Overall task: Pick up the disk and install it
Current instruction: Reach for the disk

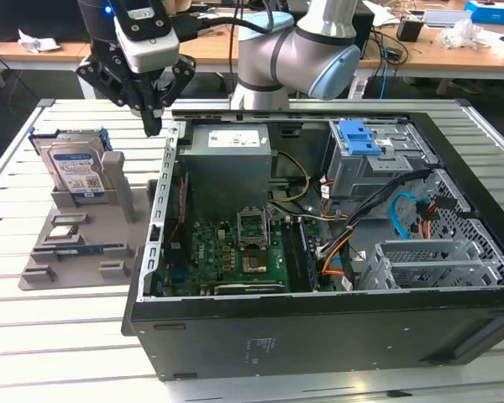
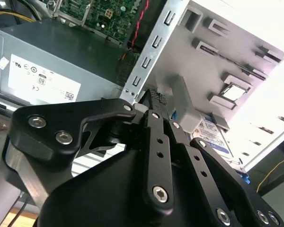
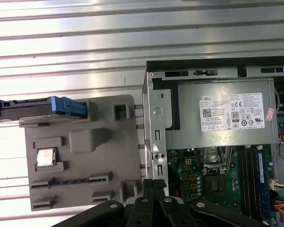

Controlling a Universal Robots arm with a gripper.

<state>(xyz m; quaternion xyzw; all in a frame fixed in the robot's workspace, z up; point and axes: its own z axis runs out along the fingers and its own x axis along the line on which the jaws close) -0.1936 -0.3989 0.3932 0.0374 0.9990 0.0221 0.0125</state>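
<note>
The disk [image 1: 77, 168] stands upright in a slot of the grey holder [image 1: 109, 220] on the exterior view's left, silver with a white-and-blue label and blue rails. It appears edge-on in the first wrist view [image 3: 42, 108] and partly behind the fingers in the second wrist view [image 2: 214, 134]. My gripper [image 1: 154, 126] hangs above the gap between the holder and the open computer case [image 1: 319, 327], to the right of the disk and apart from it. Its black fingers [image 3: 154, 185] sit together with nothing between them.
The holder also carries a small square chip [image 3: 46, 157] and a thin memory stick [image 1: 80, 249]. Inside the case are a grey power supply [image 1: 229, 155], the motherboard [image 1: 235, 252], loose cables [image 1: 403, 214] and a blue bracket [image 1: 359, 137] on the grey drive cage [image 1: 386, 164].
</note>
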